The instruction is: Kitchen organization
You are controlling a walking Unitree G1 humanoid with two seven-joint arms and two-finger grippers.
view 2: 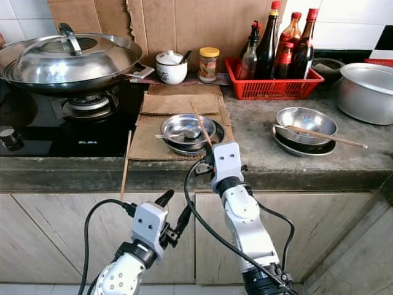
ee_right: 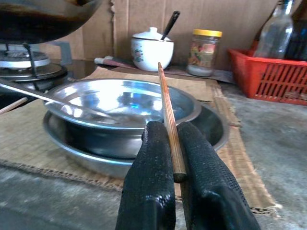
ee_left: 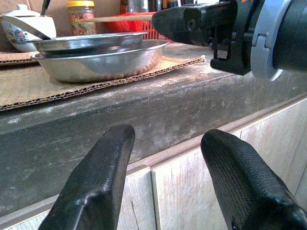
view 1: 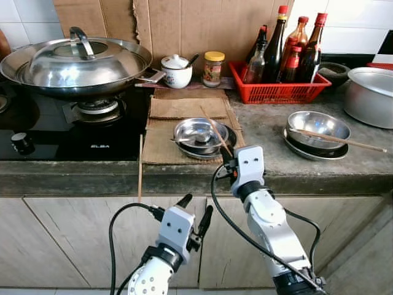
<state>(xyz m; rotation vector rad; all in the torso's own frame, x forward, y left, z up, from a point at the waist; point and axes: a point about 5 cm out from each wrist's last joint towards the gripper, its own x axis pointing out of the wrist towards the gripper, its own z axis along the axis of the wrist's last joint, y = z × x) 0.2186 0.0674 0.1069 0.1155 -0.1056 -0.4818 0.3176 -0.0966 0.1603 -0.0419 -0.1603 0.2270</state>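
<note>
Pinching one chopstick (ee_right: 169, 120) at frame centre, the right gripper (ee_right: 173, 143) has most tidying left; the left gripper (ee_left: 168, 187), fingers spread, waits below the table (view 1: 264, 132).

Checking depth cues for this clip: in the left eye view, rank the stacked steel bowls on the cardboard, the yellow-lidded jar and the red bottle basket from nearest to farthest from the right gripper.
1. Stacked steel bowls, just beyond the right gripper on the cardboard.
2. Yellow-lidded jar, farther back by the wall.
3. Red bottle basket, back and off to the right; its gap from the jar is modest.

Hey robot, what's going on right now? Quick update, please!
Right end effector shut on a chopstick above stacked steel bowls. Left end effector open, low before the counter edge. Nothing in the way.
</note>
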